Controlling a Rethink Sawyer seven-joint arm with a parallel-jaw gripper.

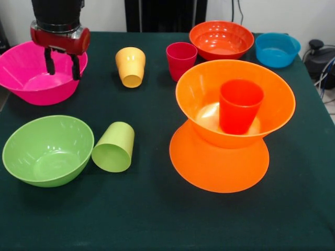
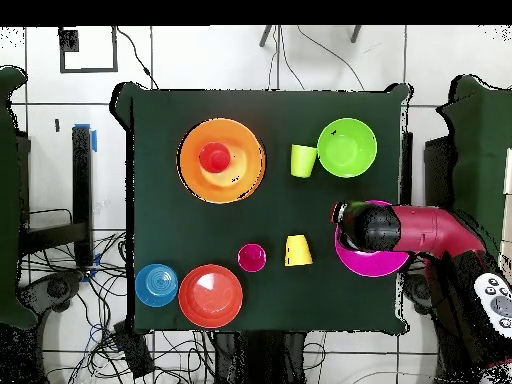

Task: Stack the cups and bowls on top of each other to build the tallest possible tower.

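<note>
The pink bowl (image 1: 36, 73) sits upright on the green bench (image 1: 157, 219), well apart from the tower (image 1: 230, 125) and off to that tower's far side across the yellow cup (image 1: 130, 66). It looks a light, thin-walled, glossy plastic thing, stiff enough to keep its shape but likely slippery, so its flared rim seems the sensible place to pinch, one finger inside and one outside. The hand (image 1: 63, 65) hangs over the bowl's rim with its two dark fingers apart and nothing between them (whether they touch the wall I cannot tell).

The tower is an upside-down orange bowl (image 1: 220, 167) carrying an upright orange bowl (image 1: 235, 99), with a red-orange cup (image 1: 239, 106) standing inside. Nearer the tower lie a tipped green cup (image 1: 113, 147) and a green bowl (image 1: 47, 150); beyond it, a magenta cup (image 1: 181, 59), a red-orange bowl (image 1: 221, 39) and a blue bowl (image 1: 277, 49).
</note>
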